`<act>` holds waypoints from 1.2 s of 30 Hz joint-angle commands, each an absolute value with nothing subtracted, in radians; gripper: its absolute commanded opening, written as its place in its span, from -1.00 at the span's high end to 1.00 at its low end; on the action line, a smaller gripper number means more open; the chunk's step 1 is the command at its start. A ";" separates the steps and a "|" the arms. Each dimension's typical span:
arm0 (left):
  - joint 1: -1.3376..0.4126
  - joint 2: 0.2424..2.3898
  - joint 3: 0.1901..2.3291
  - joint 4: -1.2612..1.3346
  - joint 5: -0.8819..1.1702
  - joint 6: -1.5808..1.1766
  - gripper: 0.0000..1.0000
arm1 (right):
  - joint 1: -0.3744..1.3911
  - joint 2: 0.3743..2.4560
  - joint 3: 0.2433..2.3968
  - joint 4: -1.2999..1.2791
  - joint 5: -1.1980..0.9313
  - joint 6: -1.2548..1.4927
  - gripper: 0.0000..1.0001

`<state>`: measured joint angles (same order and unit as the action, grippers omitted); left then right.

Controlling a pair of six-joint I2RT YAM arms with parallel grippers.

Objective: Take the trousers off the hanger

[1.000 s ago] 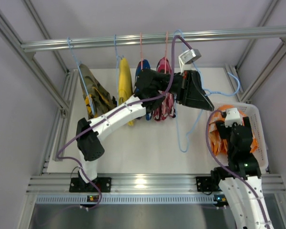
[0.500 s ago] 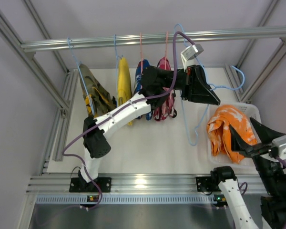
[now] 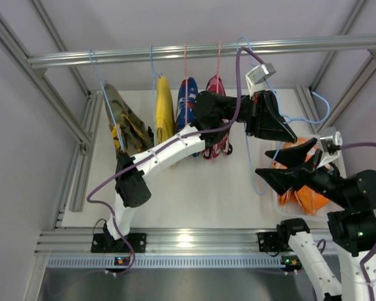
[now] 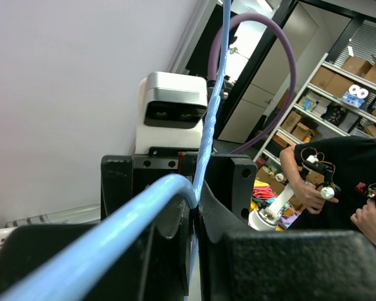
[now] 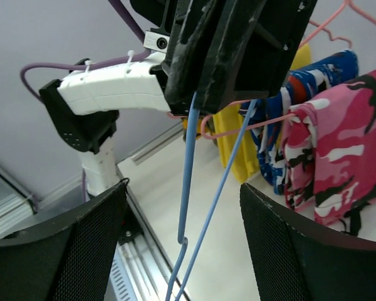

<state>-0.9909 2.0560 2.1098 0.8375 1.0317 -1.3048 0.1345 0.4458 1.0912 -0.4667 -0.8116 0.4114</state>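
Observation:
The light-blue wire hanger (image 3: 257, 187) is bare; its hook is free of the top rail. My left gripper (image 3: 282, 132) is shut on the wire just below the hook, and the left wrist view shows the wire (image 4: 203, 157) pinched between the jaws (image 4: 194, 213). The orange trousers (image 3: 307, 197) lie crumpled in the white basket (image 3: 274, 199) at the right, off the hanger. My right gripper (image 3: 263, 164) is open and empty, raised above the basket. In the right wrist view the hanger's two wires (image 5: 187, 188) hang between its spread fingers (image 5: 69, 251).
On the rail (image 3: 175, 53) to the left hang camouflage (image 3: 126, 122), yellow (image 3: 164, 110), blue (image 3: 188, 100) and pink camouflage (image 5: 338, 150) garments on other hangers. Metal frame posts stand at both sides. The left arm stretches across the middle of the table.
My right arm has lifted out of the basket, leaving the orange trousers there, and its open gripper now straddles the hanger's lower wires. My left gripper has moved right with the hanger.

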 commanded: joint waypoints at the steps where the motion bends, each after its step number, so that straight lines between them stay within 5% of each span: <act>1: -1.002 2.037 2.138 0.923 1.029 -1.285 1.00 | 0.135 0.462 1.057 -0.223 -0.936 0.586 -0.43; 6: -1.008 2.036 2.122 0.931 1.028 -1.285 1.00 | 0.135 0.489 1.002 -0.052 -0.960 0.707 -0.24; 9: -1.006 2.025 2.102 0.942 1.025 -1.276 1.00 | 0.133 0.502 0.974 0.046 -0.976 0.778 0.23; 10: -1.008 2.023 2.097 0.937 1.025 -1.273 1.00 | 0.135 0.506 0.973 0.054 -0.982 0.787 0.66; 13: -1.005 2.013 2.086 0.922 1.029 -1.249 1.00 | 0.135 0.503 0.986 0.006 -0.954 0.760 1.00; 15: -0.997 1.999 2.074 0.896 1.031 -1.227 0.97 | 0.133 0.497 1.014 -0.089 -0.934 0.711 1.00; 16: -0.994 1.993 2.071 0.885 1.034 -1.221 0.75 | 0.130 0.488 1.029 -0.124 -0.908 0.692 1.00; 18: -0.979 1.971 2.060 0.847 1.038 -1.218 -0.09 | 0.126 0.474 1.066 -0.211 -0.873 0.655 1.00; 20: -0.963 1.950 2.034 0.828 1.042 -1.210 -0.38 | 0.117 0.448 1.087 -0.261 -0.812 0.611 1.00; 21: -0.960 1.924 2.022 0.810 1.042 -1.204 -0.79 | 0.114 0.442 1.107 -0.317 -0.790 0.597 1.00; 22: -0.959 1.910 2.011 0.801 1.045 -1.197 -0.98 | 0.104 0.430 1.117 -0.345 -0.741 0.575 1.00; 36: -0.884 1.694 1.786 0.607 1.077 -0.966 -0.98 | 0.052 0.393 1.166 -0.578 -0.586 0.497 1.00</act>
<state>-0.9173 1.7432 1.8149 0.6182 1.0626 -1.0306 0.0666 0.3878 1.1336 -0.5156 -0.6434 0.5213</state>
